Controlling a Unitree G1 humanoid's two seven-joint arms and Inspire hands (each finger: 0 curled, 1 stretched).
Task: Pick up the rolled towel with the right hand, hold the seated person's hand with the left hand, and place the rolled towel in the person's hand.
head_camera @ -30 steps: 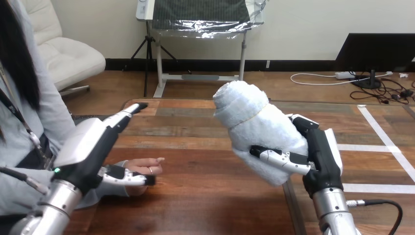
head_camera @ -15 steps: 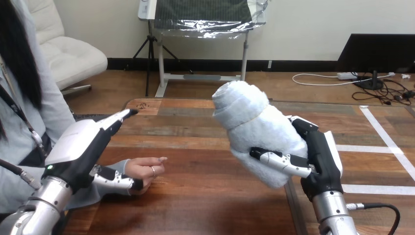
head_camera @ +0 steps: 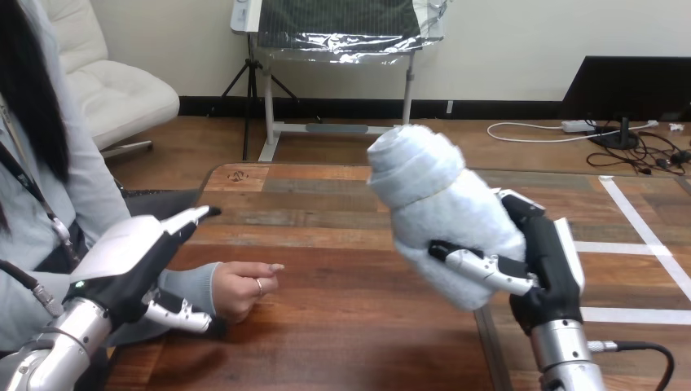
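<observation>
The white rolled towel (head_camera: 440, 212) stands tilted above the table's right side, and my right hand (head_camera: 550, 269) is shut on its lower end, thumb across the front. At the lower left my left hand (head_camera: 122, 257) lies over the person's grey-sleeved wrist. Its fingers are straight and point up and right, and its thumb sits at the sleeve's near side. They are not curled round the wrist. The person's hand (head_camera: 240, 285) rests loosely curled on the wood just right of my left hand, well apart from the towel.
The wooden table (head_camera: 326, 334) stretches between the two hands, and its right edge runs close under my right forearm. The person sits at the left side.
My left hand has drawn back and down to the left, from over the person's hand to over the wrist. The towel and my right hand have shifted slightly right.
</observation>
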